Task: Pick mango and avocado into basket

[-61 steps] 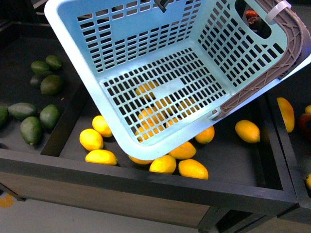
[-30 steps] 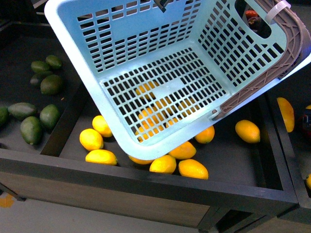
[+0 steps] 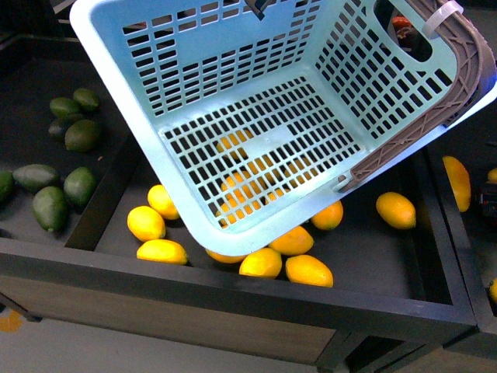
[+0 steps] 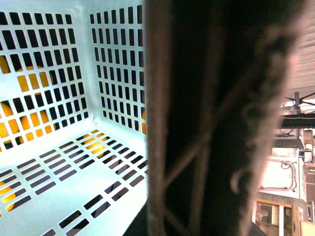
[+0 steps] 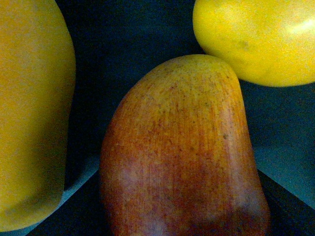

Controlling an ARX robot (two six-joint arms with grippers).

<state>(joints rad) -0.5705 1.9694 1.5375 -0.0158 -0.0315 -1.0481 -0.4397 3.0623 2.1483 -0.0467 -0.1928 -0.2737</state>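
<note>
The turquoise basket (image 3: 256, 148) hangs tilted over the fruit bins and is empty. My left gripper is shut on the basket's grey-brown ribbed handle, which fills the left wrist view as a blurred bar (image 4: 206, 123); the gripper's fingers do not show. The mango (image 5: 182, 157), red shading to orange-yellow, lies right under my open right gripper and fills the right wrist view, with yellow fruits on both sides. In the front view the right gripper is only a dark shape at the right edge (image 3: 488, 203). Several green avocados (image 3: 48, 206) lie in the left bin.
Several small yellow oval fruits (image 3: 261, 263) lie in the middle bin under the basket. A longer orange-yellow fruit (image 3: 457, 181) lies in the right bin. Dark wooden dividers (image 3: 443, 233) and a front rail (image 3: 233, 291) bound the bins.
At the front view's right edge a dark shape now covers the red fruit that showed a second ago. The basket has barely shifted.
</note>
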